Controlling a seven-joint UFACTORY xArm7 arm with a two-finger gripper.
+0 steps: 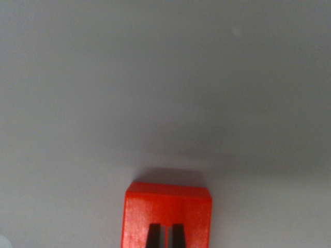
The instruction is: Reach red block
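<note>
Sitting at the bottom middle of the frame on the plain grey table (165, 77), the red block (168, 206) has the gripper's (164, 235) two dark tips nearly pinched together right over it, holding nothing.

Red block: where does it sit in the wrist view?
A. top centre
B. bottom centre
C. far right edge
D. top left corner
B: the red block lies at the bottom middle of the picture on a plain grey surface, with two dark fingertips in front of it, close together.
</note>
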